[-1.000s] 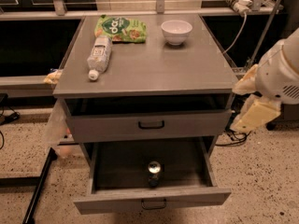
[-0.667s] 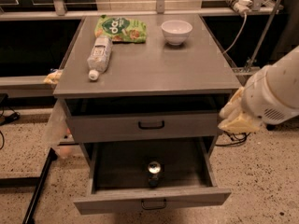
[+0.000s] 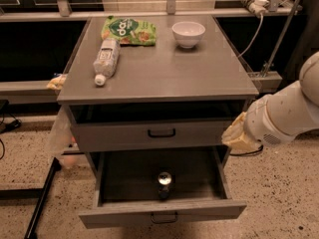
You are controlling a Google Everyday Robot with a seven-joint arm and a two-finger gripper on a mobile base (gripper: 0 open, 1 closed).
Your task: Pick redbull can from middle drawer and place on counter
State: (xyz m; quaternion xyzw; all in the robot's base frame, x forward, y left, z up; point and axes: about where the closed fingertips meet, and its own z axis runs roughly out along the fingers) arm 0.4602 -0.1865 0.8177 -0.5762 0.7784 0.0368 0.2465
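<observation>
redbull can (image 3: 164,182) upright in open middle drawer (image 3: 162,211), label unreadable, tool (image 3: 238,136) above drawer's right side, state unclear

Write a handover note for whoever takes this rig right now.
The gripper hangs to the right of the handled grey upper drawer, well apart from the can.
The slim dark blue and silver redbull can stands upright near the front of the wide grey middle drawer.
The flat matte grey counter carries a clear plastic bottle, a green snack bag and a white bowl.
Done: drawer open.
Left: grasp can, lift, set on counter.
</observation>
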